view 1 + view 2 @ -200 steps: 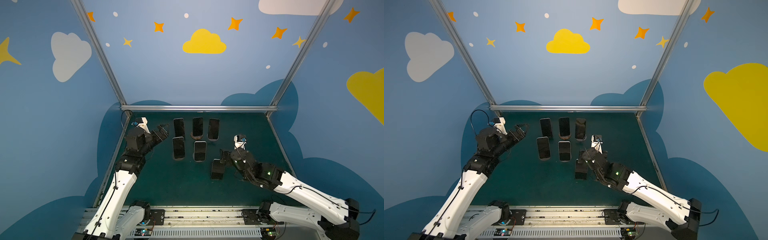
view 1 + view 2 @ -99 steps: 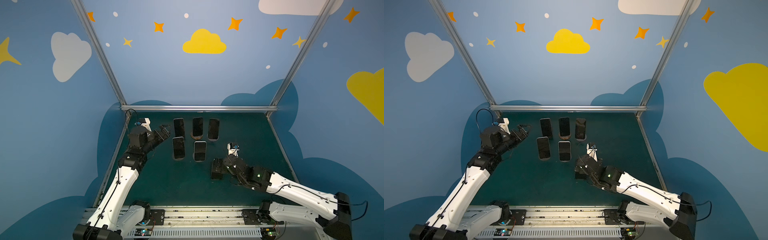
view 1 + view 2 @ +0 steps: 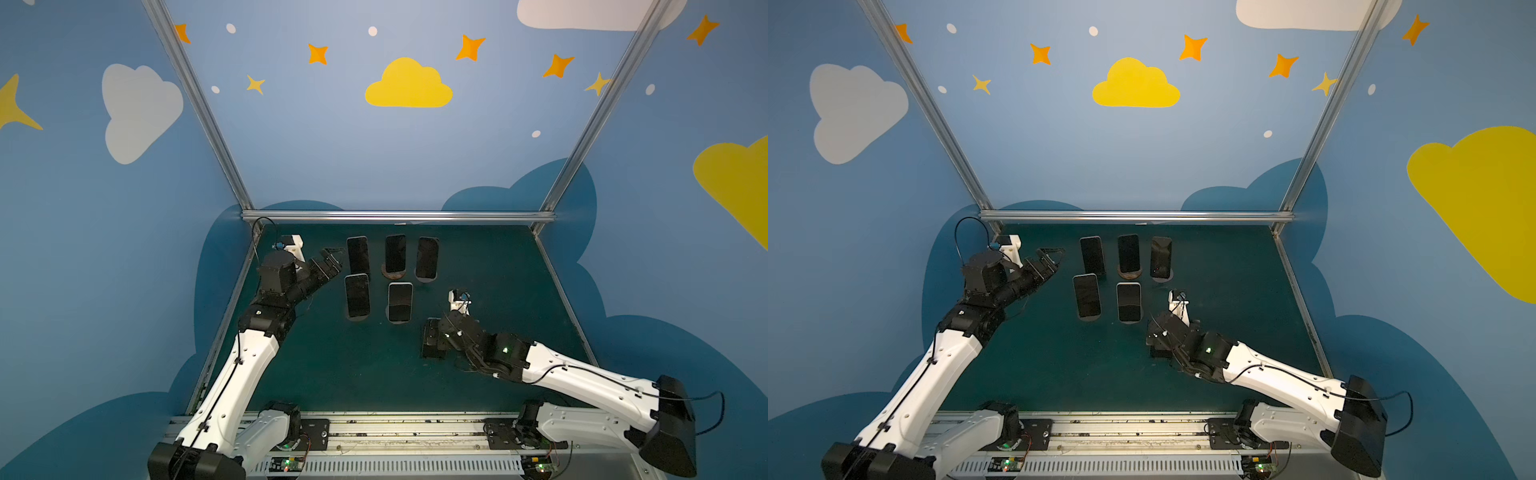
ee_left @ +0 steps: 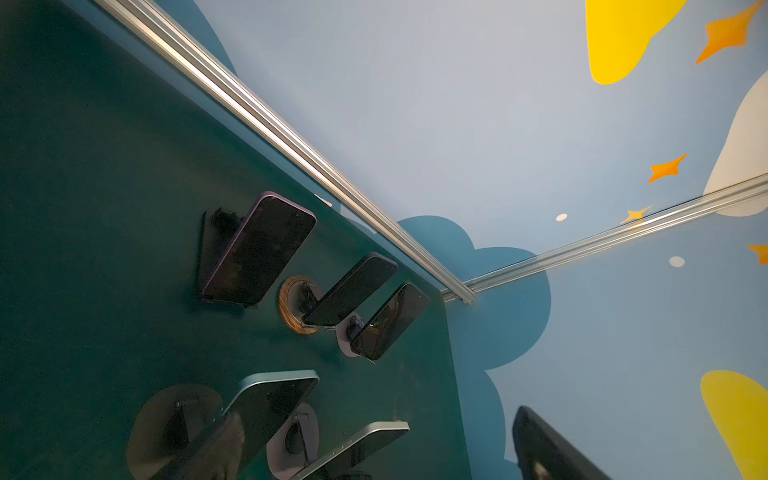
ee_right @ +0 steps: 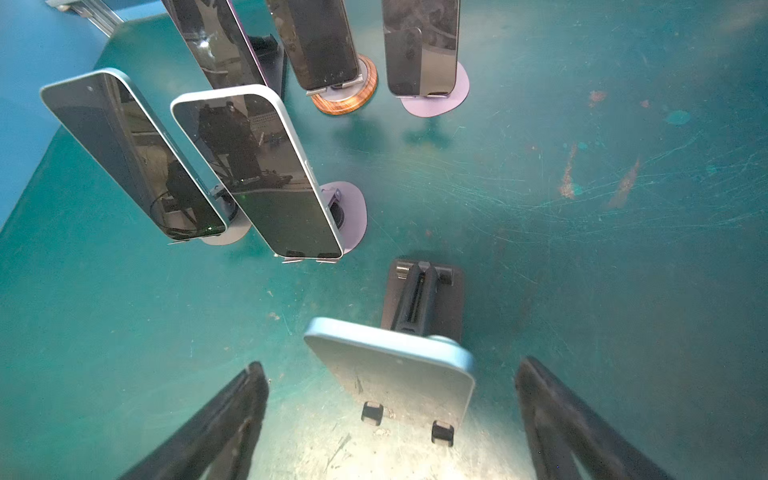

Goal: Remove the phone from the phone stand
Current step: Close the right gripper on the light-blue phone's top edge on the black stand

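A phone (image 5: 386, 353) with a light blue rim leans on a black phone stand (image 5: 419, 291) at the front right of the green table; in both top views it shows as a dark slab (image 3: 432, 338) (image 3: 1156, 349). My right gripper (image 5: 390, 372) is open, with one finger (image 5: 232, 407) on each side of the phone and a gap on both sides. My left gripper (image 3: 334, 257) (image 3: 1052, 257) hovers open at the back left, beside the rear row of phones, holding nothing.
Several other phones rest on stands in two rows: a back row (image 3: 358, 255) (image 3: 395, 253) (image 3: 427, 257) and a nearer pair (image 3: 357, 296) (image 3: 400, 302). One stand has a wooden base (image 5: 347, 97). An aluminium rail (image 3: 395, 216) and blue walls bound the table.
My right gripper has come down and forward so that its fingers flank the front right phone, and it has opened a little wider. The left gripper has edged slightly toward the rear phones.
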You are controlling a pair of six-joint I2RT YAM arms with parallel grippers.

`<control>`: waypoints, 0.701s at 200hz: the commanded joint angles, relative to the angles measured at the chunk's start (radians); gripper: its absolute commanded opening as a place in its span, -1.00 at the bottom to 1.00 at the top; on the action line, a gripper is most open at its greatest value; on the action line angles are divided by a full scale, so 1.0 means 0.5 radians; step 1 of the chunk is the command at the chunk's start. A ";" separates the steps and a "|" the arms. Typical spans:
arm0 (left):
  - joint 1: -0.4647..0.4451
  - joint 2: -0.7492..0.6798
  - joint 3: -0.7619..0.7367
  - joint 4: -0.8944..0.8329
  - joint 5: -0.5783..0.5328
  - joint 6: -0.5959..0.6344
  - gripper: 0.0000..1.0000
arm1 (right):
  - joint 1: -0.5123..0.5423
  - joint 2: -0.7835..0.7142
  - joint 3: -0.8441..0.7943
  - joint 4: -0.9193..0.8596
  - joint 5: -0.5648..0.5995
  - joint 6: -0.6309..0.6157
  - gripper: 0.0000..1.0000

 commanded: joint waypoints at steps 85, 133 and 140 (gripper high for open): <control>-0.003 0.011 -0.029 0.070 0.069 -0.024 1.00 | 0.019 0.080 -0.069 0.153 0.087 0.130 0.87; -0.003 0.031 -0.024 0.077 0.097 -0.040 1.00 | 0.016 0.140 -0.080 0.178 0.154 0.088 0.87; -0.003 0.036 -0.026 0.077 0.098 -0.040 1.00 | 0.015 0.148 -0.088 0.199 0.159 0.085 0.87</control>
